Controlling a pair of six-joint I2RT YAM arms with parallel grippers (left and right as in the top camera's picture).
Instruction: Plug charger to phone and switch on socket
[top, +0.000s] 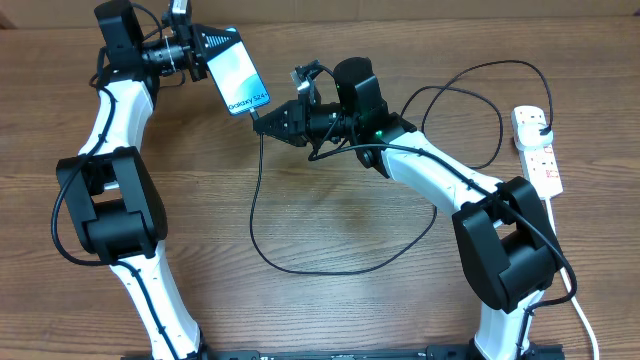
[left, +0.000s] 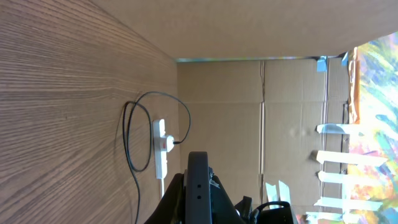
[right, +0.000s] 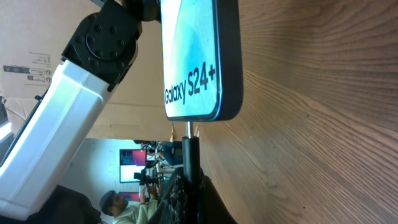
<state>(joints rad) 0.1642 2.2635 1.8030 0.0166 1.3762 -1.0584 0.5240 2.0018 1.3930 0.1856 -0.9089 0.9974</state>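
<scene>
My left gripper (top: 205, 52) is shut on the phone (top: 238, 75), holding it off the table with its cyan screen up; the phone's dark edge shows in the right wrist view. My right gripper (top: 268, 119) is shut on the charger's connector (right: 189, 152), whose metal tip touches the phone's bottom edge (right: 205, 115) under the "Galaxy S24+" text. The black charger cable (top: 300, 268) loops over the table to its plug in the white socket strip (top: 537, 150) at the far right. The strip also shows in the left wrist view (left: 160, 149).
The strip's thick white cord (top: 575, 300) runs toward the front right edge. Cardboard walls (left: 261, 112) stand behind the table. The cable loop lies between the two arm bases.
</scene>
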